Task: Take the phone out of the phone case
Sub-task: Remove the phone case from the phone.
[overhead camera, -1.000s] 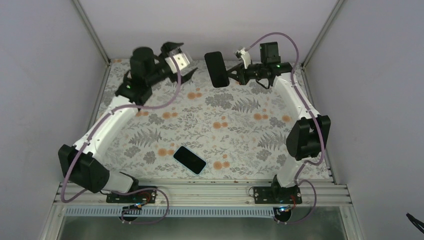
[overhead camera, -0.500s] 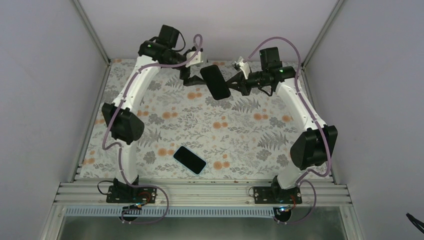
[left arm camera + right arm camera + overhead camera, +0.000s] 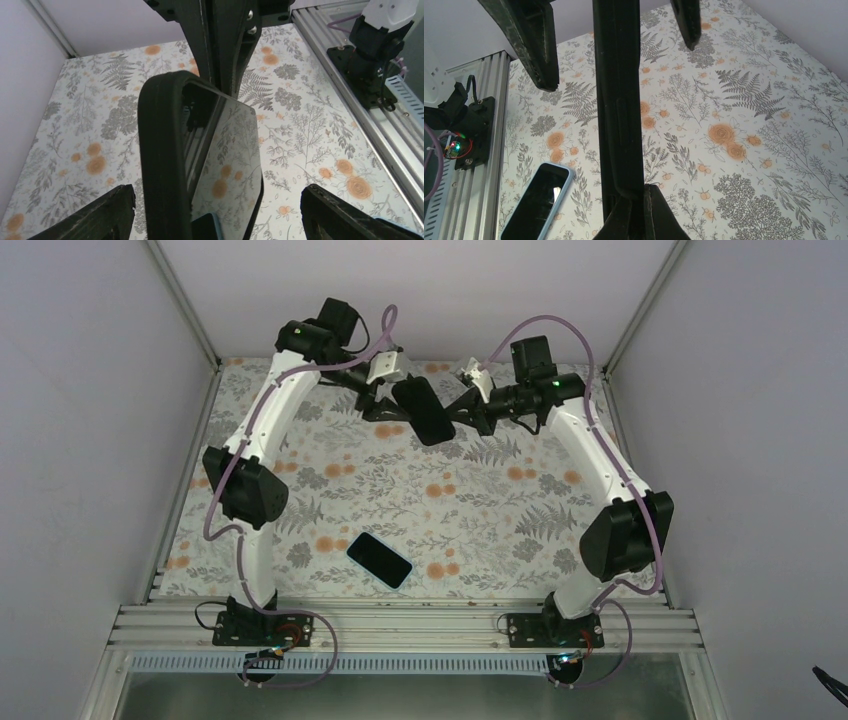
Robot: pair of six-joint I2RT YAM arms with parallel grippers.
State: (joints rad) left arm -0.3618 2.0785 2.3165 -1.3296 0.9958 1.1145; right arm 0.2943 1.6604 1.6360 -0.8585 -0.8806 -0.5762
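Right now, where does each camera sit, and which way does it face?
Top: above and behind, looking down at table, left gripper, right gripper, case.
Left wrist: faces right arm's base; own spread fingers flank the case.
Right wrist: faces left arm's base; own fingers pinch the case.
Shared: case everywhere; lying phone in top, right wrist.

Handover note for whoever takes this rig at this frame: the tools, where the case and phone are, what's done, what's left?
Right tool: shut on the edge of the black case, holding it above the far part of the table.
Left tool: open, one finger on each side of the case, not gripping.
Phone: its glossy face shows in the case; one long edge seems to gape from the rim, but that is uncertain.
Second phone, pale blue rim: flat on the table near the front.
Done: case is aloft between both tools.
Left: left tool grips, then phone and case are parted.
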